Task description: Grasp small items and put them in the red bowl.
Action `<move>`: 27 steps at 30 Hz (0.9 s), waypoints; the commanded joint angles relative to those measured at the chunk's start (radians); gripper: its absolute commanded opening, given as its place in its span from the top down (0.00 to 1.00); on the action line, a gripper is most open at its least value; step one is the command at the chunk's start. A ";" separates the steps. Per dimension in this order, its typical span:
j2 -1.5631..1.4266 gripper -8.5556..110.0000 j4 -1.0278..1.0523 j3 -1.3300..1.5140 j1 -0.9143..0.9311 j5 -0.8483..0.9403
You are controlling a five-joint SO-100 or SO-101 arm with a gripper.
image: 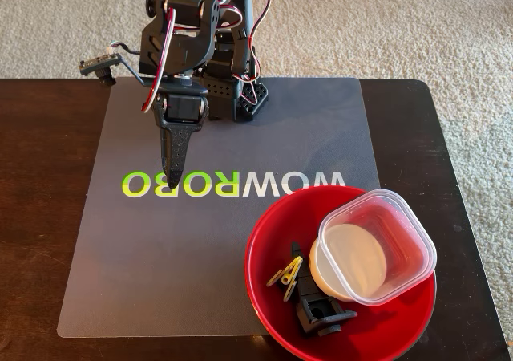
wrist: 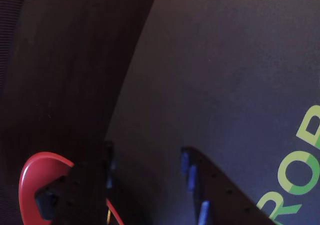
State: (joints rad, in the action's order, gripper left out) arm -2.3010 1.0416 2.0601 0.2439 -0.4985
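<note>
Only in the wrist view do we see the black gripper spread, empty. The fixed view shows the glossy red bowl holding the clear square tub, yellow clip pair and black wedge-shaped part.

Black plastic arm with red-and-white cables.

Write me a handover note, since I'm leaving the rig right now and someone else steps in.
Gripper: empty, poised over the grey mat, well away from the red bowl; the wrist view shows its fingers apart.
In the red bowl: clear tub, white dish beneath it, yellow clips, black parts.
Done: every small item visible is in the bowl.
Left: nothing visible on the mat or table; check out-of-frame areas.
</note>
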 commanded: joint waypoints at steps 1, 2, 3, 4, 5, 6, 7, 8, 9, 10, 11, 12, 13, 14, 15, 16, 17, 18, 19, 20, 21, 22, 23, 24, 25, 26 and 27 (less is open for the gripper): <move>-0.002 0.79 -0.011 -0.005 -0.015 0.012; 0.000 0.79 -0.011 -0.005 -0.014 0.015; 0.003 0.79 -0.012 -0.005 -0.014 0.015; 0.006 0.79 -0.012 -0.005 -0.014 0.017; 0.008 0.79 -0.012 -0.005 -0.014 0.018; 0.011 0.79 -0.012 -0.005 -0.014 0.021; 0.012 0.79 -0.012 -0.005 -0.014 0.028; 0.015 0.79 -0.012 -0.005 -0.014 0.029; 0.017 0.79 -0.012 -0.005 -0.014 0.029; 0.017 0.79 -0.012 -0.005 -0.015 0.031; 0.017 0.79 -0.012 -0.005 -0.015 0.031; 0.017 0.79 -0.011 -0.005 -0.017 0.031; 0.018 0.79 -0.011 -0.005 -0.017 0.031; 0.018 0.79 -0.011 -0.005 -0.017 0.031; 0.020 0.79 -0.011 -0.005 -0.017 0.031; 0.020 0.79 -0.011 -0.005 -0.017 0.031; 0.021 0.79 -0.011 -0.005 -0.017 0.031; 0.021 0.79 -0.011 -0.005 -0.017 0.029; 0.023 0.79 -0.011 -0.005 -0.017 0.028; 0.023 0.79 -0.011 -0.005 -0.015 0.028; 0.023 0.79 -0.012 -0.005 -0.015 0.028; 0.023 0.79 -0.012 -0.005 -0.014 0.029; 0.023 0.79 -0.012 -0.005 -0.014 0.029; 0.023 0.79 -0.012 -0.005 -0.014 0.028; 0.025 0.79 -0.012 -0.005 -0.014 0.028; 0.025 0.79 -0.012 -0.005 -0.014 0.028; 0.025 0.79 -0.012 -0.005 -0.014 0.026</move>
State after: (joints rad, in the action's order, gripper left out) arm -2.2780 1.0416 2.0601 0.2439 -0.4740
